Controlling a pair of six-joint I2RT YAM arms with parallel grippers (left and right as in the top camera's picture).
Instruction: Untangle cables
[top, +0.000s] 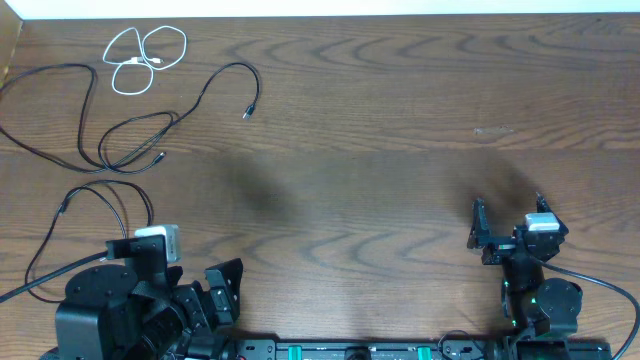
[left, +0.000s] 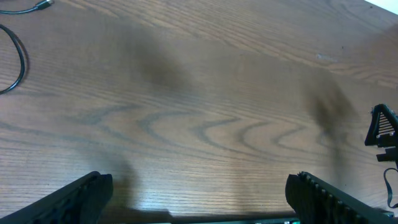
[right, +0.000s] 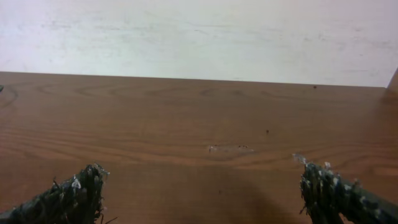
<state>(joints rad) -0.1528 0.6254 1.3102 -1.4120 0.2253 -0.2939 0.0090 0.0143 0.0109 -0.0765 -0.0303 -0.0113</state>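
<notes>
Several long black cables (top: 140, 121) lie in loose curves just beside the coiled white cable (top: 140, 63), on its robot-facing side. Left gripper (top: 222, 288) sits well apart from the white cable, nearer the robot, jaws spread wide, holding nothing. Right gripper (top: 508, 215) sits far right of it, likewise wide open and empty
</notes>
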